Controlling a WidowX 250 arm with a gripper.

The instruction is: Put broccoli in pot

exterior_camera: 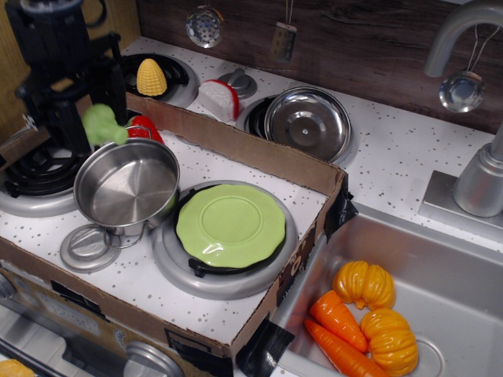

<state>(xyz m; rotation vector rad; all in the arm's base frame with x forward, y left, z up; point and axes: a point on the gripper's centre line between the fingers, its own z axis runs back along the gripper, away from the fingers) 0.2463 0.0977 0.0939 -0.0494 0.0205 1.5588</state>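
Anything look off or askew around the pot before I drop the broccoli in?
The pot sits tilted, its mouth tipped toward the camera, apparently propped on a flat grey lid rather than flat on a burner. The broccoli, held in the gripper, hangs at the pot's back-left rim, not over its centre. Nothing is spilled.

A toy kitchen is shown. A speckled white counter [393, 149] is fitted with round burners, one [35, 177] at 9 o'clock, and a steel sink [440, 275] is set at 4 o'clock under a grey tap [471, 31] at 2 o'clock. A ladle [461, 90] is hung on the dark wood wall. Plastic carrots [338, 322] and a corn cob [151, 76] are seen, and a cardboard tray [236, 141] is laid over the stove.
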